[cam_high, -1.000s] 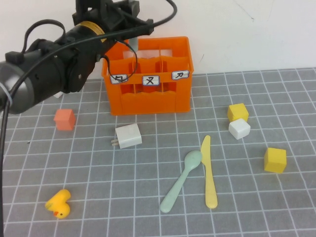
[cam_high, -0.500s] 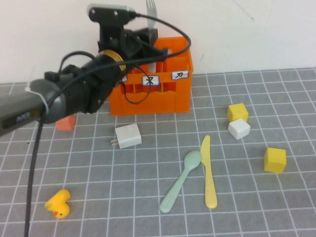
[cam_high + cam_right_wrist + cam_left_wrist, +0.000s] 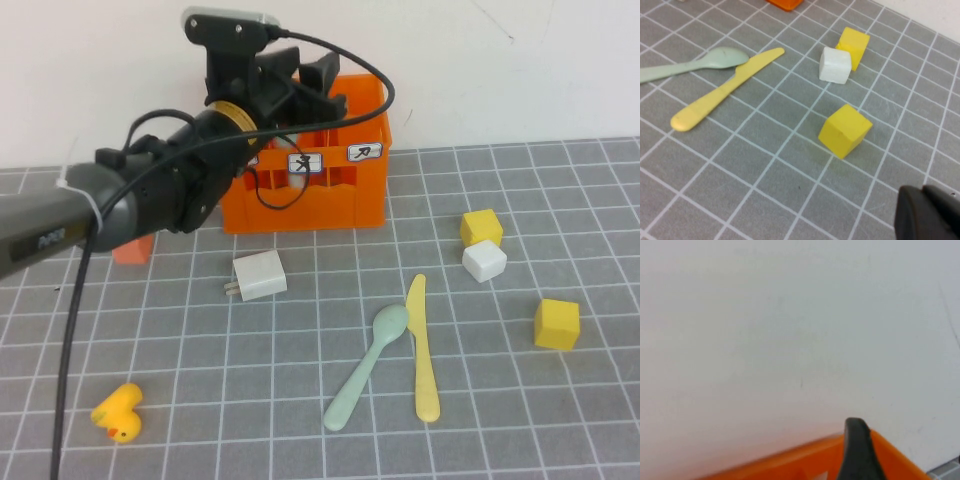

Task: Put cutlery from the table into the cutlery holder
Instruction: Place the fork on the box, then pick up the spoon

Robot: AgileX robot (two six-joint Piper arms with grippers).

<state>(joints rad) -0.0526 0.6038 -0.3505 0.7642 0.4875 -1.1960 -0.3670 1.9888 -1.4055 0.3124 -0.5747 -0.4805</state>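
Now your left claw [image 3: 312, 80] hangs over the orange holder [image 3: 330, 190], jaws wide apart and empty. No fork is visible on the worktop [image 3: 300, 400]; you still have the spoon [image 3: 366, 367] and knife [image 3: 421, 347] lying side by side there. Your right claw [image 3: 927, 212] is closed, empty, near a yellow cube [image 3: 845, 130].

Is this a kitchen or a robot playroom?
Probably a robot test table, not a kitchen: a grey gridded table, toy blocks and a rubber duck lie scattered, and the left gripper hovers above an orange cutlery holder.
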